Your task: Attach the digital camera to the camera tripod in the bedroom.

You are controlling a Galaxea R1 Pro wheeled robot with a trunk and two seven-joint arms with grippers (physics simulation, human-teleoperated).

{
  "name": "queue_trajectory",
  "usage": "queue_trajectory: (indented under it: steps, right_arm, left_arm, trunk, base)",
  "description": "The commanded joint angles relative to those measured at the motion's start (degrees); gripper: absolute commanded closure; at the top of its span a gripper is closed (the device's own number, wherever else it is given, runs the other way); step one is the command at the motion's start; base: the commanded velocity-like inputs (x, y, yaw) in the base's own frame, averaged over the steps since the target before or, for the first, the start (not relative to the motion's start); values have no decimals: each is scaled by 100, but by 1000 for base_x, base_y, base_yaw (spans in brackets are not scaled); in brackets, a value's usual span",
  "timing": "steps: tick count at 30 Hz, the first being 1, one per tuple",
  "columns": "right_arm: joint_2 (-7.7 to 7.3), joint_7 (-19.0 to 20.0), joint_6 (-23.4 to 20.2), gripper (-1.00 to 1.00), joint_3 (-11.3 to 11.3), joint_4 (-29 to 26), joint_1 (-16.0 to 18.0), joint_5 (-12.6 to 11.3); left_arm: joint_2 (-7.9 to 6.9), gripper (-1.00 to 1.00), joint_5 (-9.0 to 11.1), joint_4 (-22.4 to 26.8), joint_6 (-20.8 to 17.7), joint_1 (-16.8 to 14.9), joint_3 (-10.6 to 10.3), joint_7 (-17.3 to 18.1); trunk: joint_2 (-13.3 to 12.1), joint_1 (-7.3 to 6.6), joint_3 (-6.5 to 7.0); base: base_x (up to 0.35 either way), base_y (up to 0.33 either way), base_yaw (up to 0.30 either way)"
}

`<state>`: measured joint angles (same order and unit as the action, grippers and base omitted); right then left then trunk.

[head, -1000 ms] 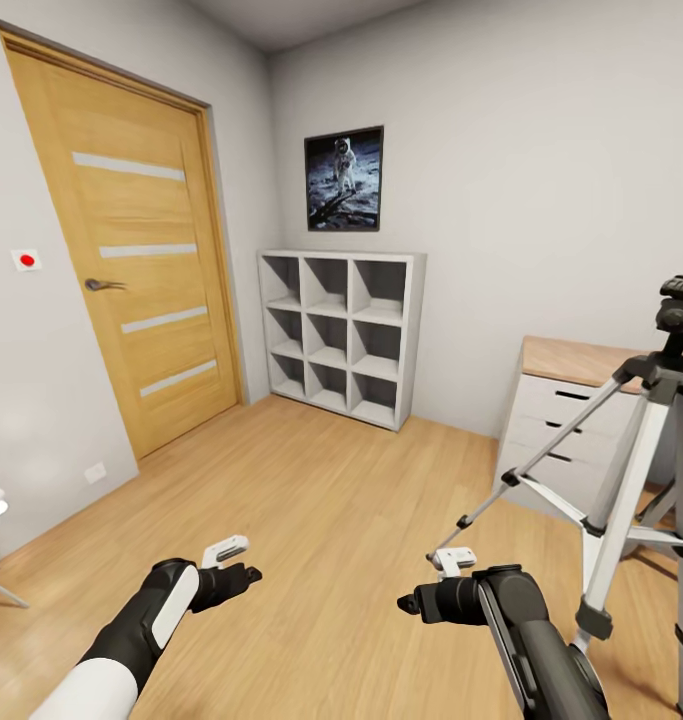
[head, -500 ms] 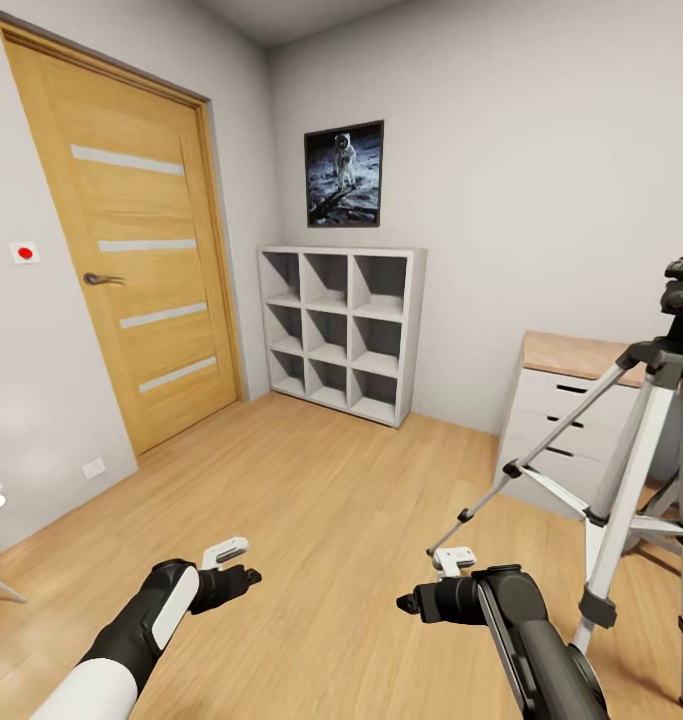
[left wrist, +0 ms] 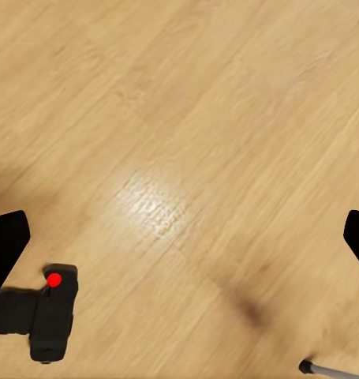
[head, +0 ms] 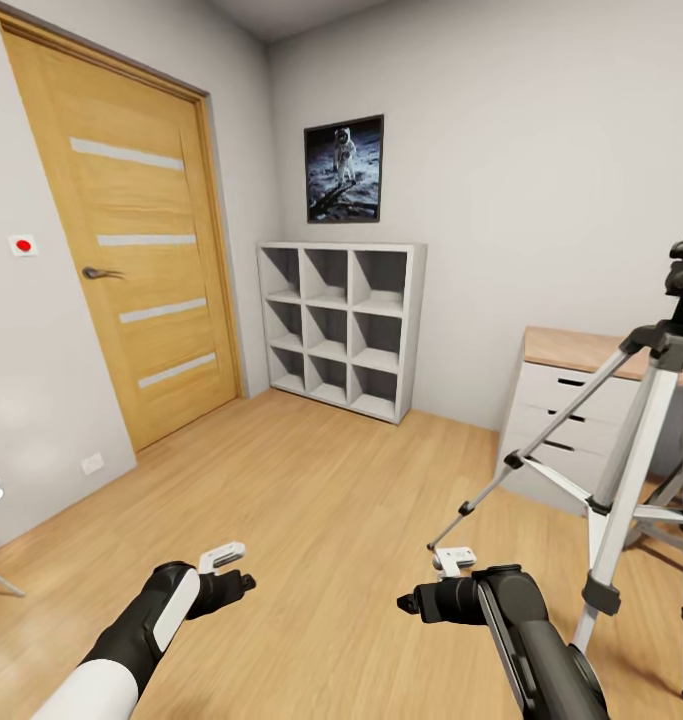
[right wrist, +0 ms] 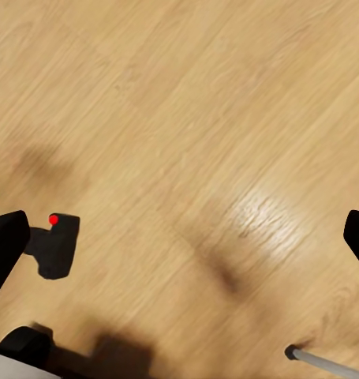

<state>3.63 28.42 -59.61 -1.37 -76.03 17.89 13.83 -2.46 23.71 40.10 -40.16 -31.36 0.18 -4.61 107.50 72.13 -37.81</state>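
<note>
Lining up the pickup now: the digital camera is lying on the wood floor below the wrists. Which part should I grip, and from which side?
Grip the digital camera across its boxy black body, coming straight down from above. It lies on the wood floor with open floor all round, and the left gripper looks open, fingers spread wide. The part jutting toward one finger is too blurred to name, so avoid it. Keep clear of the red button.

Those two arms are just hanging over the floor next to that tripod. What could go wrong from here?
The digital camera lies on the wood floor, below both open grippers, so the base could roll over it or an arm might knock it. The camera tripod stands close by the right arm, with one spread leg reaching toward the right gripper; a careless swing could tip it. The left gripper holds nothing yet, and picking a low, small camera off the floor may fail.
</note>
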Motion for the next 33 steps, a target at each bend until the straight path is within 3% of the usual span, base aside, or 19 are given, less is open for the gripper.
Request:
queue_trajectory:
  steps: [1,33]
  right_arm:
    - [6,59,-17,-100,-13,-6,4,59]
    - [6,78,-38,-100,-15,-8,4,57]
  left_arm:
    - [0,-100,63,10,-27,-2,3,-79]
    - [-24,-100,107,116,-1,-3,39,-198]
  trunk:
    - [45,22,-25]
    - [1328,725,-599]
  base:
    - [0,0,0]
    - [0,0,0]
